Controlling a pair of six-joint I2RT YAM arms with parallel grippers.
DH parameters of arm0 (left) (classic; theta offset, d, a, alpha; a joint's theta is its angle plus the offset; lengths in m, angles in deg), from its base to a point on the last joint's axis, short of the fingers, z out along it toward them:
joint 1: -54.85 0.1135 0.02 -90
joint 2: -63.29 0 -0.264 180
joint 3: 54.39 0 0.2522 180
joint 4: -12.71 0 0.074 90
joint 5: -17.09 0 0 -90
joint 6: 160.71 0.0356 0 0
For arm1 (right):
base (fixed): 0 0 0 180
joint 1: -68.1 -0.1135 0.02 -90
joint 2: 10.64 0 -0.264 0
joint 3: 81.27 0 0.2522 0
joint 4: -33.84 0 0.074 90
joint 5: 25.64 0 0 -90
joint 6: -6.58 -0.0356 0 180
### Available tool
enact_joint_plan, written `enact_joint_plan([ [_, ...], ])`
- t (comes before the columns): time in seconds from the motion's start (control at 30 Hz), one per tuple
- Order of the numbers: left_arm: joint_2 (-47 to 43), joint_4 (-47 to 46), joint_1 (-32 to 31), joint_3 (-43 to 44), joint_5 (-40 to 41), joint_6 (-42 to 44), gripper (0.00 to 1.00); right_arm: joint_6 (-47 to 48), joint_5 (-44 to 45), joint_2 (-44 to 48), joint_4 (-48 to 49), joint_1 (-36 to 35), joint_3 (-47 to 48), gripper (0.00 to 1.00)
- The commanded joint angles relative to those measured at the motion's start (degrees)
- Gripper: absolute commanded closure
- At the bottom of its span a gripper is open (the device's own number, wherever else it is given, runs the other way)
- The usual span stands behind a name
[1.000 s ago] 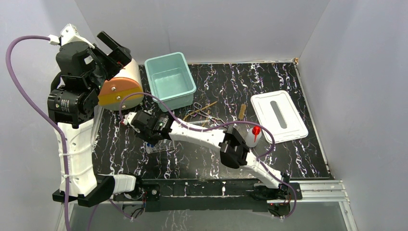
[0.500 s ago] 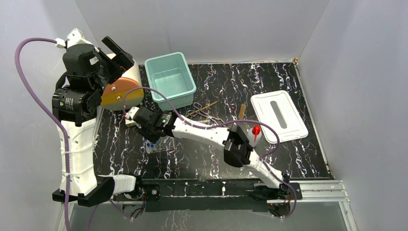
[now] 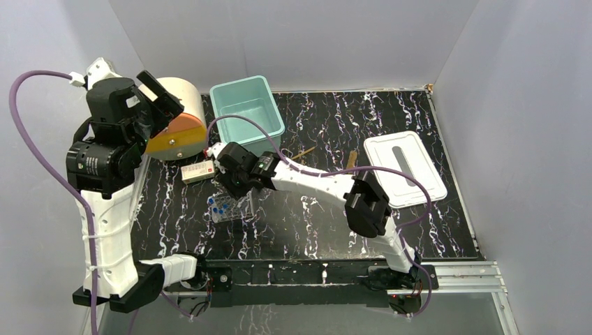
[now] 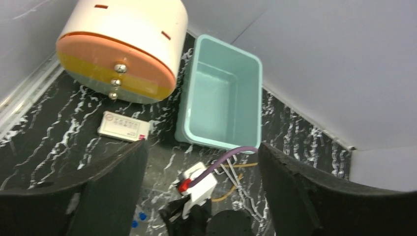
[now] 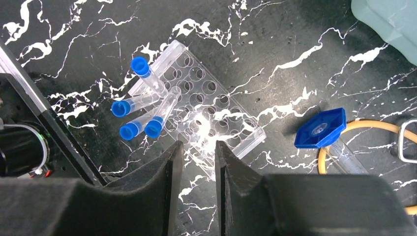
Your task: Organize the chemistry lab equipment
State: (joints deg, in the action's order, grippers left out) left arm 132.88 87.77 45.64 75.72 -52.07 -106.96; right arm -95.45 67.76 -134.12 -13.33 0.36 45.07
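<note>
**Top external view.** The left arm stands raised at the table's left edge. Its left gripper (image 3: 162, 98) is in the air just in front of the large cream-and-orange drum (image 3: 183, 125), which lies on its side in the far left corner. Next to the drum sits a teal plastic bin (image 3: 248, 112), and a flat white lid (image 3: 405, 167) lies well apart on the right. The right arm reaches across the black marbled table (image 3: 433, 230). The right gripper (image 3: 234, 190) hangs over the clear plastic rack (image 3: 230, 209) near the front left. A small white box (image 3: 197, 171) lies between rack and drum.

**Left wrist view.** The two black fingers (image 4: 314, 196) stand wide apart with nothing between them (released). The drum, bin and box lie below.

**Right wrist view.** The fingers here are a narrow slit apart, clasping nothing, directly above the rack's near edge. Four blue-capped vials (image 5: 120, 108) lean askew at the rack's left end, touching one another. To the right, clear of the rack, lies the clear measuring cylinder with a blue hexagonal end (image 5: 320, 129). Its tube meets the curve of the amber tubing loop (image 5: 366, 125).
</note>
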Motion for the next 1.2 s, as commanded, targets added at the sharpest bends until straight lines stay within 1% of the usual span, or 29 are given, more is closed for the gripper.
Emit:
enact_joint_plan([
  [0.0,-0.39,6.49,0.07,-2.97,3.32,-0.3,0.28,0.22,-3.02,1.89,2.85,-0.11,-2.28,0.63],
  [0.1,-2.64,8.95,0.07,-10.43,4.89,-2.63,0.41,1.33,-5.33,3.3,5.48,-0.02,-6.06,0.64],
  [0.23,-6.88,9.31,0.07,-21.32,4.48,-6.25,0.51,1.7,-10.44,5.11,10.32,-0.02,-10.08,0.63],
  [0.3,-8.52,9.12,0.07,-25.61,4.32,-7.94,0.54,1.58,-11.54,4.62,10.57,-0.02,-9.75,0.63],
  [0.5,-12.3,9.44,0.07,-35.26,4.91,-12.02,0.56,1.49,-12.42,3.06,10.74,-0.02,-8.05,0.63],
  [0.7,-13.59,9.54,0.07,-39.88,5.13,-14.18,0.59,1.49,-11.91,2.31,11.15,-0.01,-6.9,0.63],
  [0.8,-14.13,9.48,0.07,-41.11,5.0,-15.04,0.6,1.53,-11.66,1.92,11.8,0.0,-6.53,0.67],
  [1.17,-14.2,9.23,0.07,-40.43,5.69,-14.91,0.59,1.99,-13.83,-1.15,12.42,0.11,-2.47,0.66],
])
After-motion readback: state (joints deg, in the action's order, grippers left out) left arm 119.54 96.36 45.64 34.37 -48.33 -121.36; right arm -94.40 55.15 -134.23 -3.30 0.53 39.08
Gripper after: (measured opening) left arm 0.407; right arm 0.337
